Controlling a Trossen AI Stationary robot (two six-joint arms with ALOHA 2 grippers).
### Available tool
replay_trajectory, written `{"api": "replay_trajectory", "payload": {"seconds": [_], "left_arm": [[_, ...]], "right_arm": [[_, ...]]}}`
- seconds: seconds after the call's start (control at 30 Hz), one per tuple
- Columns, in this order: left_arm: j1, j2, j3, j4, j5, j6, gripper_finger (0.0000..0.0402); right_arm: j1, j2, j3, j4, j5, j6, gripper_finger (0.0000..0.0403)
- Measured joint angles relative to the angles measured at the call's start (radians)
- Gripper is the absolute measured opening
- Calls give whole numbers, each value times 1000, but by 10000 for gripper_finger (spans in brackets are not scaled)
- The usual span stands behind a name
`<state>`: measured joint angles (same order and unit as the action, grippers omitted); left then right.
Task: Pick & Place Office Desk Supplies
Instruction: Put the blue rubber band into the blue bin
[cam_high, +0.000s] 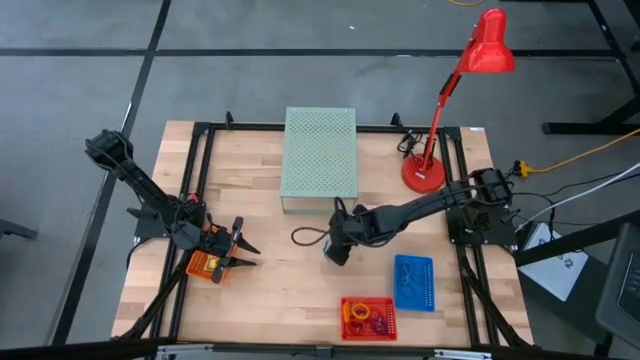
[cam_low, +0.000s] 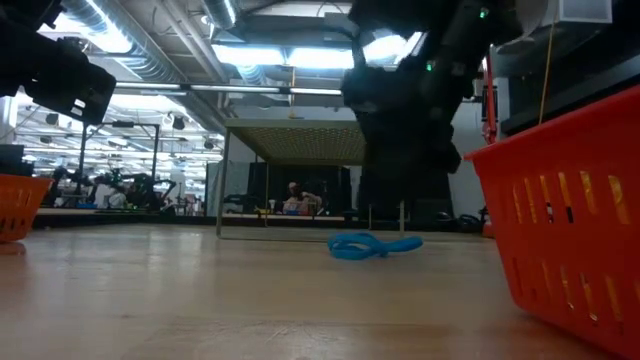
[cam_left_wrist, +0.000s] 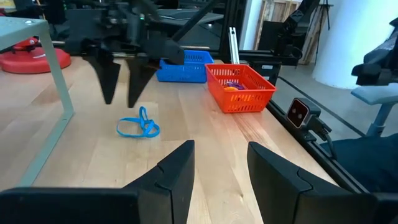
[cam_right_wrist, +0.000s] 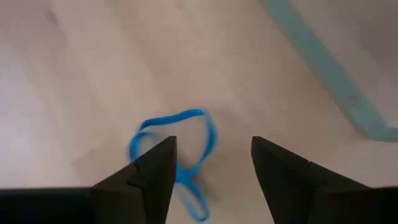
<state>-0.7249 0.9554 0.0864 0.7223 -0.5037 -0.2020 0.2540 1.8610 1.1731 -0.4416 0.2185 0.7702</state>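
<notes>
A tangle of thin blue loops (cam_left_wrist: 138, 126) lies flat on the wooden table, near its middle. My right gripper (cam_left_wrist: 121, 99) hangs just above the loops, open and pointing steeply down. In the right wrist view its two fingers stand over the loops (cam_right_wrist: 210, 134) without touching them. My left gripper (cam_left_wrist: 221, 168) waits open with nothing in it near the table's left edge, beside an orange basket (cam_high: 205, 265). A red basket (cam_high: 368, 318) at the near edge holds orange and purple ring-shaped clips.
A pale green perforated box (cam_high: 320, 152) stands on thin legs just beyond the loops. A red desk lamp (cam_high: 425, 172) stands at the far right. A blue basket (cam_high: 414, 282) sits right of the right gripper, above the red basket. Bare wood lies between the arms.
</notes>
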Motion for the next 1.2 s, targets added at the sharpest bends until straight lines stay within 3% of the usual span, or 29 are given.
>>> {"api": "replay_trajectory", "payload": {"seconds": [0.5, 0.7, 0.9, 1.0, 1.13, 1.2], "left_arm": [[0, 0, 0, 10, -4, 3, 143], [0, 0, 0, 14, -2, 3, 143], [0, 0, 0, 7, -2, 3, 143], [0, 1, 0, 7, -2, 3, 143], [0, 1, 0, 6, -2, 3, 143], [0, 1, 0, 2, -2, 3, 143]], "right_arm": [[-36, 1, -63, 45, -55, 33, 205], [-39, 71, -59, 175, -123, 66, 205], [-46, 115, -52, 157, -94, 106, 198], [-47, 103, -55, 148, -57, 91, 156], [-56, 79, -46, 103, -35, 42, 36], [-61, 78, -30, 84, -24, 29, 15]]}}
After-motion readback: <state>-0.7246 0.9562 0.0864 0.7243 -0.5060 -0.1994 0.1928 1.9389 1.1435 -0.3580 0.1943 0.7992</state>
